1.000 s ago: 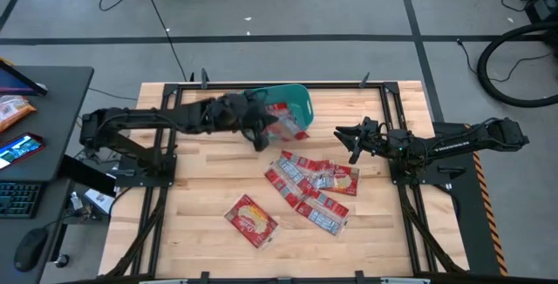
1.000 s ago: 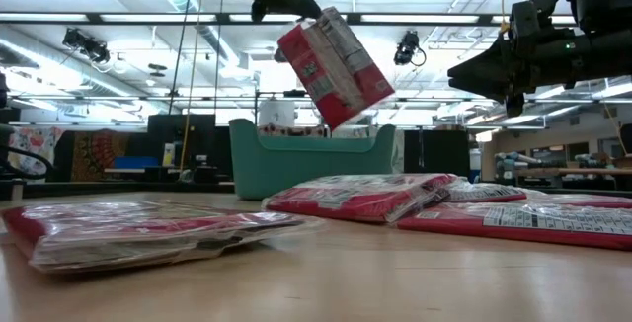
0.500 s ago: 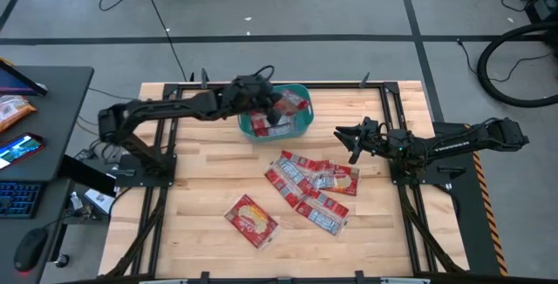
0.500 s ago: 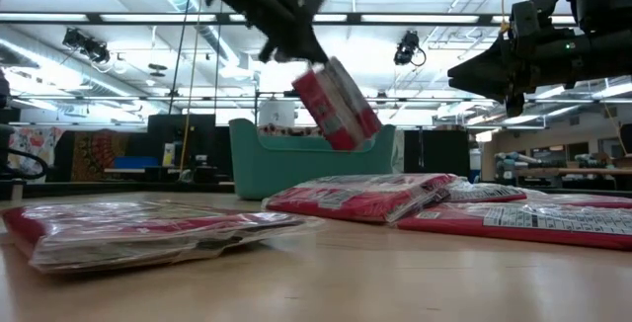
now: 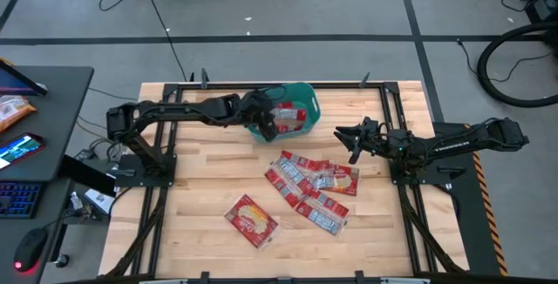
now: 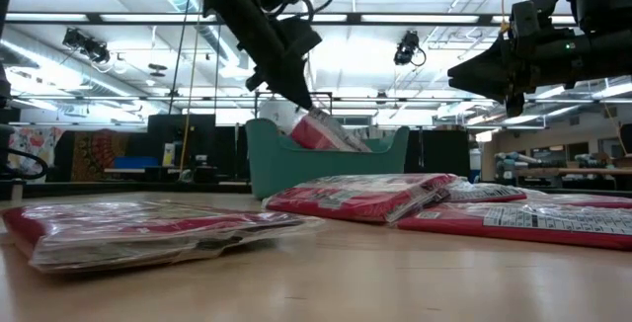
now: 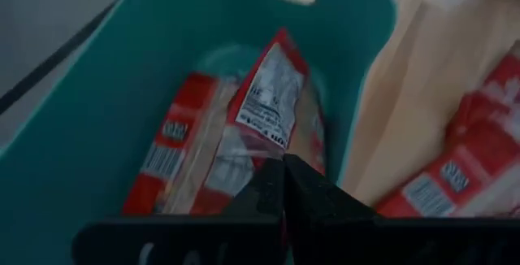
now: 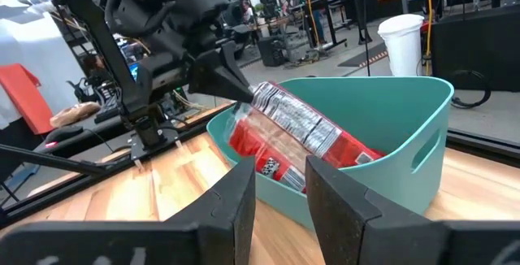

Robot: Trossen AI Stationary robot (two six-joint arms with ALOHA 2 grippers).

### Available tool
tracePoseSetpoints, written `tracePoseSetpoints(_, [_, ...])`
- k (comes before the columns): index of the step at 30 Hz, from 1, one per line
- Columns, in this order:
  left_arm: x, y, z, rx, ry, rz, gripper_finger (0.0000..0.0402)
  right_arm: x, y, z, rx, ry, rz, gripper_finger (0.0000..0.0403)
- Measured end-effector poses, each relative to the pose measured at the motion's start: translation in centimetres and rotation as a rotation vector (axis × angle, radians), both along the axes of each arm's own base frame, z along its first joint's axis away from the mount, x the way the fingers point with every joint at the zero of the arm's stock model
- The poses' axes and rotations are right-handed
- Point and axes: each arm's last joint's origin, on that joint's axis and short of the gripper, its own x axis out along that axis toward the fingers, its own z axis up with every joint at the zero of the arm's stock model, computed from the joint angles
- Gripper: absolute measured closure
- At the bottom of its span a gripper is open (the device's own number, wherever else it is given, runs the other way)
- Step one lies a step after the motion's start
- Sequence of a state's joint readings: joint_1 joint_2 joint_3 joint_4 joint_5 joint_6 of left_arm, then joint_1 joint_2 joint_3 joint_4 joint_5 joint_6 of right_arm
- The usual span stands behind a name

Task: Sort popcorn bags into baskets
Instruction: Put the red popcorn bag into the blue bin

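Pinching a red popcorn bag point(image 8: 305, 131) by its upper edge, the left gripper point(image 5: 266, 127) holds it tilted inside the teal basket point(image 5: 307, 101) (other packets already lie in there). The right gripper point(image 5: 351, 139) hangs beside the basket, jaws parted, above the loose bags point(image 5: 309, 184) on the table point(image 5: 192, 197).

Left arm: we see it stretched across the table's far side, wrist angled downward. Left gripper point(image 5: 268, 128): fingers pressed together, tips pinching the edge of a thin item, pointing down and forward.

Right arm: we see it extended inward from the right side, held level above the table. Right gripper point(image 5: 342, 135): fingers parted, holding nothing.
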State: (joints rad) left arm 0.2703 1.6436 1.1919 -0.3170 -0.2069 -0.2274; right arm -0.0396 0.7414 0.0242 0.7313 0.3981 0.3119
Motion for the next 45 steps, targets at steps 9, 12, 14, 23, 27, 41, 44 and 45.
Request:
tracePoseSetpoints(9, [-1.0,-0.6,-1.0,-0.01,0.162,0.013,0.0337,0.0,0.0,0.0,0.0,0.0,0.0,0.0288])
tracePoseSetpoints(12, [-1.0,-1.0,-1.0,0.014,0.18,-0.023,0.0292,0.0,0.0,0.0,0.0,0.0,0.0,0.0288])
tracePoseSetpoints(14, [-1.0,-1.4,-0.7,0.048,0.192,-0.074,0.0264,0.0,0.0,0.0,0.0,0.0,0.0,0.0288])
tracePoseSetpoints(23, [-0.1,-5.1,-0.7,0.236,0.283,-0.425,0.0218,0.0,0.0,0.0,0.0,0.0,0.0,0.0288])
tracePoseSetpoints(27, [0.6,-7.5,-0.5,0.161,0.187,-0.627,0.0223,0.0,0.0,0.0,0.0,0.0,0.0,0.0288])
tracePoseSetpoints(41, [2.9,-12.3,-2.0,0.147,0.059,-0.697,0.0225,0.0,0.0,0.0,0.0,-0.001,0.0,0.0288])
tracePoseSetpoints(44, [3.6,-13.4,-3.9,0.158,0.095,-0.716,0.0225,0.0,0.0,0.0,0.0,0.0,0.0,0.0288])
tracePoseSetpoints(45, [3.8,-13.6,-4.4,0.162,0.108,-0.717,0.0225,0.0,0.0,0.0,0.0,-0.002,0.0,0.0288])
